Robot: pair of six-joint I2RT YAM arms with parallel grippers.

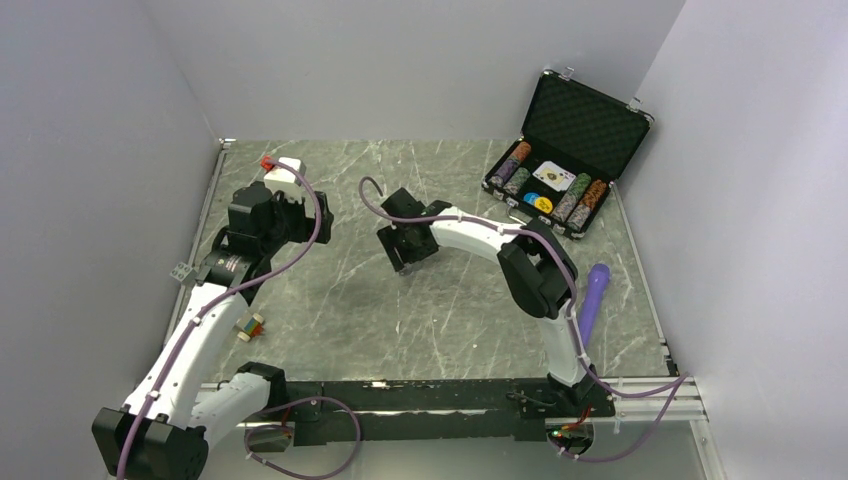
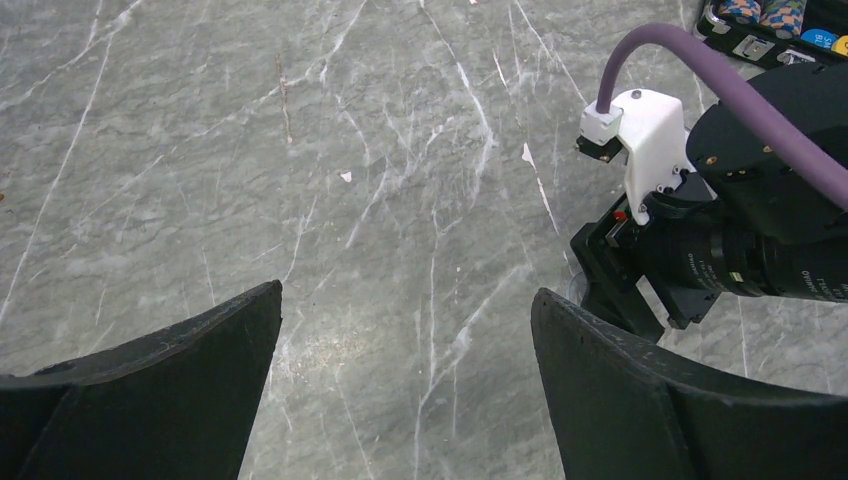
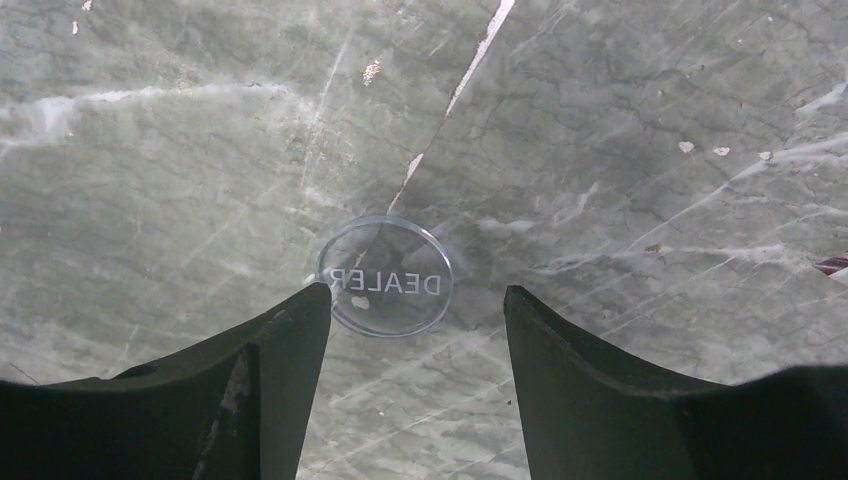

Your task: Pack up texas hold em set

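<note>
The black briefcase stands open at the back right, its foam-lined lid upright. Its tray holds multicoloured chip rows, cards and yellow and blue discs. A clear round disc marked DEALER lies flat on the marble table, just ahead of my right gripper, nearer its left fingertip. My right gripper is open and empty, low over mid-table. My left gripper is open and empty over bare marble, at the left. A corner of the case shows in the left wrist view.
A purple stick lies at the right, beside the right arm. A small multicoloured toy sits near the left arm. The white piece at the back left is the left arm's camera mount. Grey walls enclose the table. The right arm's wrist is close to my left gripper's right side.
</note>
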